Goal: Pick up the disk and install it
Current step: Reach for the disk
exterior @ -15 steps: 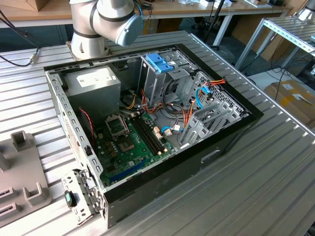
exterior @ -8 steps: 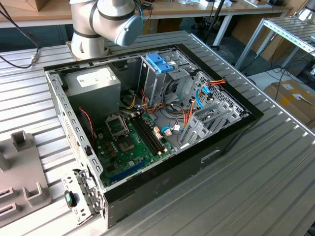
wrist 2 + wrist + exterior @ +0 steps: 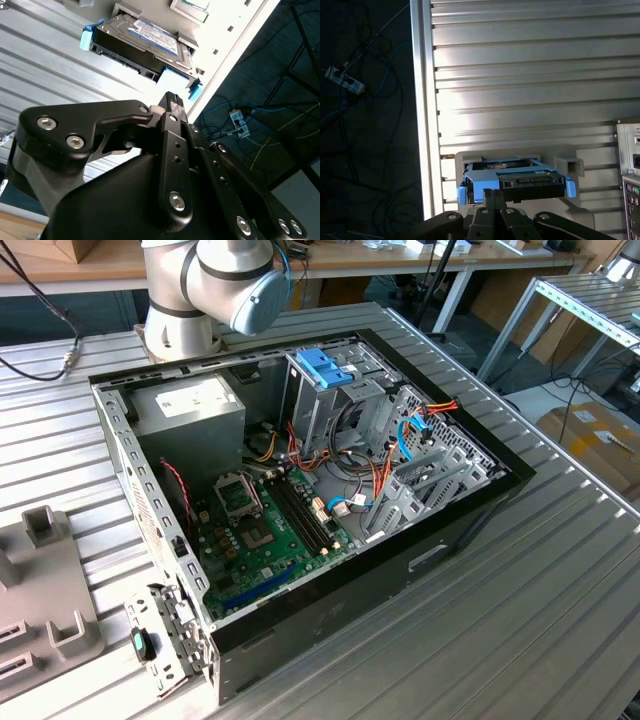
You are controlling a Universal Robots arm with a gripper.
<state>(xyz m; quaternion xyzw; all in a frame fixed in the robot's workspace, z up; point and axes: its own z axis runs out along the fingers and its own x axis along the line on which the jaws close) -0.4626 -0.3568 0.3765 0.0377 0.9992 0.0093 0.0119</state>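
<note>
While the pincer [image 3: 493, 191] hangs pressed together, empty, the disk [image 3: 520, 178] just beyond its tips, in a grey holder [image 3: 570, 165].

Holder posts [image 3: 569, 166] flank the disk [image 3: 530, 179]; open room above its top face

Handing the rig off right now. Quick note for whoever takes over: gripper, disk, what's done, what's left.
The gripper is shut and holds nothing. It hangs close to the connector end of the disk in both wrist views.
The disk sits in its light blue carrier, in a grey holder on the ribbed table, near the table's edge.
The computer case lies open on the table in the exterior view.
Done: nothing yet, the disk is not gripped.
Left: pick-up and install.
</note>
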